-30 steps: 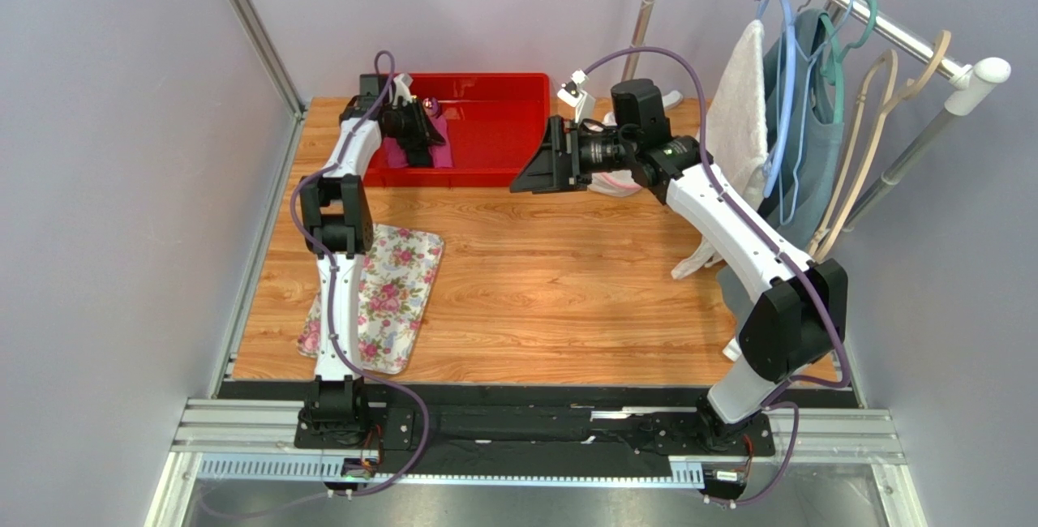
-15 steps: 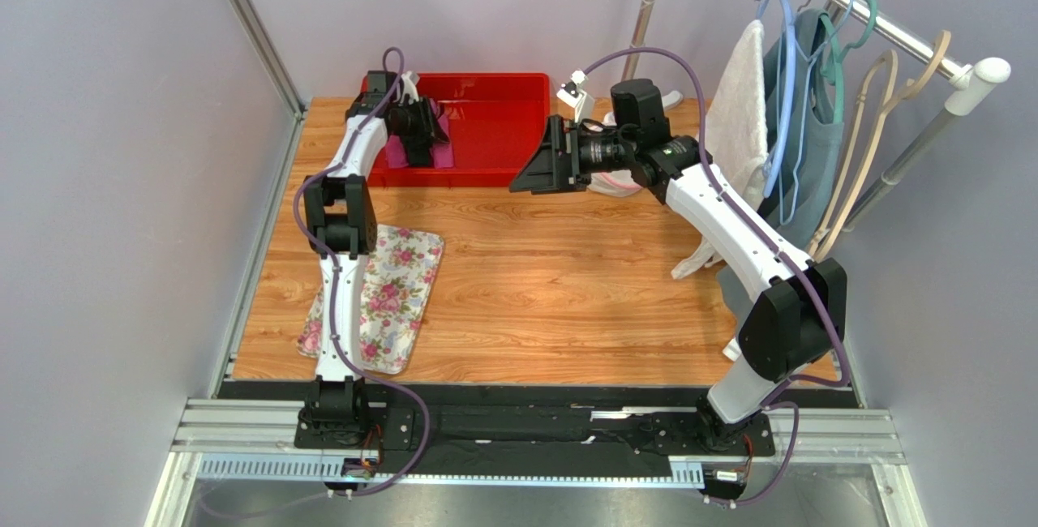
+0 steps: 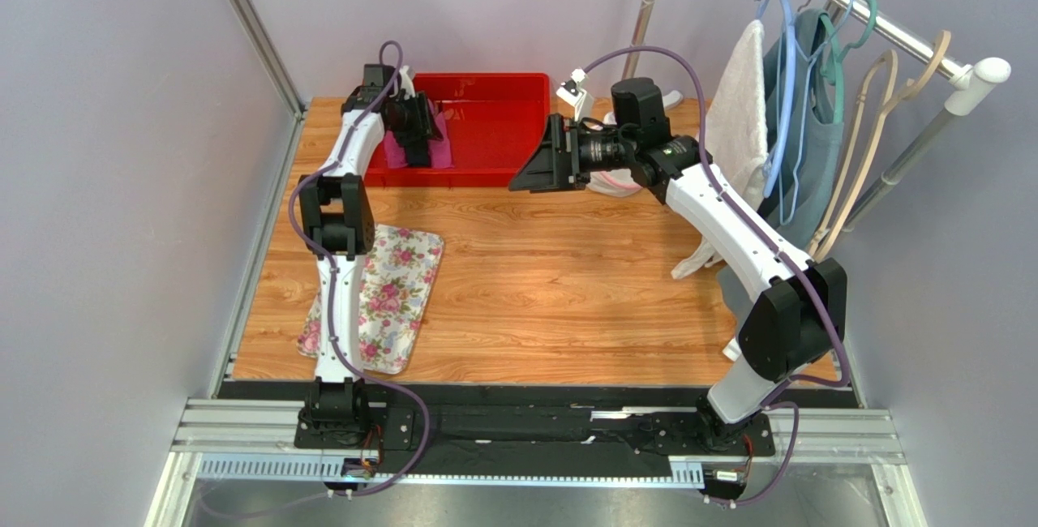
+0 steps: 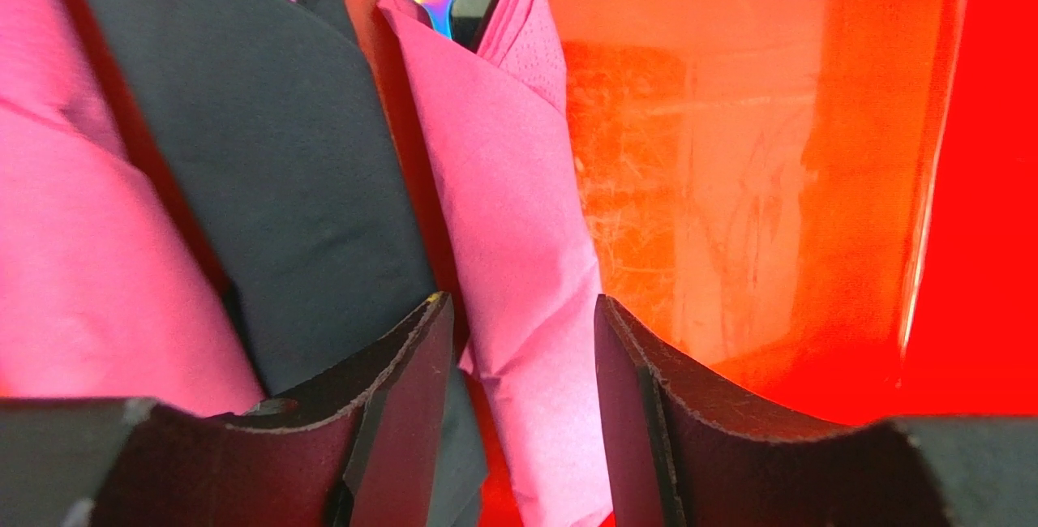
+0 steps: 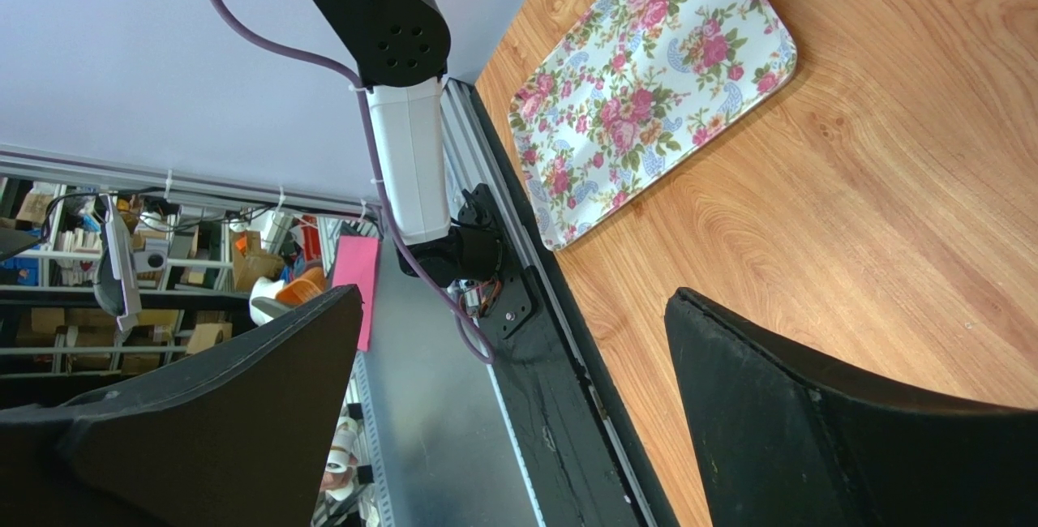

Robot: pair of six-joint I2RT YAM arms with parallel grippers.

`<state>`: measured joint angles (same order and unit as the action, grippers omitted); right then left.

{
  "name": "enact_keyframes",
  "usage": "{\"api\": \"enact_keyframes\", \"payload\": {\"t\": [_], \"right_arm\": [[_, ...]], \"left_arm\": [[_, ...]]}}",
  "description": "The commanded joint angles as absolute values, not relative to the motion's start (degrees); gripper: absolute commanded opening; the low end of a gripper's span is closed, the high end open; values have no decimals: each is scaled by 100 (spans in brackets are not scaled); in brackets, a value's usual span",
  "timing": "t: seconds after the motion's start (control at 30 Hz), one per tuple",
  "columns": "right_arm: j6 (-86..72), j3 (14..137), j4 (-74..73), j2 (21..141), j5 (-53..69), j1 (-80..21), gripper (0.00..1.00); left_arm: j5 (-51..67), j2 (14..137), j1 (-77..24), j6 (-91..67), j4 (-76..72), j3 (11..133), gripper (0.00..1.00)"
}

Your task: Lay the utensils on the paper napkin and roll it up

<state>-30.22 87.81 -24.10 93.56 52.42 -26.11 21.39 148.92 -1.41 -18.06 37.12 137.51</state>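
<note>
Your left gripper (image 4: 518, 345) stands half open astride the rolled paper napkin (image 4: 512, 187), clamping nothing; your right gripper (image 5: 514, 302) gapes empty. It reads as the set-down: next, back straight out.

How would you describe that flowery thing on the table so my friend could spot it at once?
Start at the wooden table and look to its left side, near the front edge, partly under the left arm. There lies a flat white piece with rounded corners. It is the only patterned thing there, covered in pink roses, unlike the plain red bin behind it.
</note>
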Motion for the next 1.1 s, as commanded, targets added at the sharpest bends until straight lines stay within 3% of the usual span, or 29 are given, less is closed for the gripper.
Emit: {"api": "enact_keyframes", "payload": {"t": [0.0,0.43,0.5,0.53,0.6,0.67,0.93,1.07], "right_arm": [[-3067,9009,-2153,9299,5344,-2602,100],[-2629,9114,-2469,9079,5124,-2566,100],[-2523,9062,-2548,8940,4984,-2523,100],[-2435,9018,-2627,8886,4931,-2505,100],[-2356,8948,-2724,8755,4756,-2444,100],[-2259,8833,-2891,8596,4615,-2382,100],[-1539,8043,-3418,7577,3877,-2206,100],[-1169,7245,-3647,6761,3447,-2101,100]], "left_arm": [[1934,14256,-158,-1538,3744,13755,56],[1652,13009,-325,-626,4148,13456,67],[1766,12614,-351,-432,4375,13333,77],[1758,12491,-430,-187,4499,13316,88],[1801,12104,-518,-9,4875,13228,89],[1906,11692,-624,307,5097,13027,99],[3111,10144,-703,492,5616,11788,99],[3191,8820,-703,615,5389,10306,99]]}}
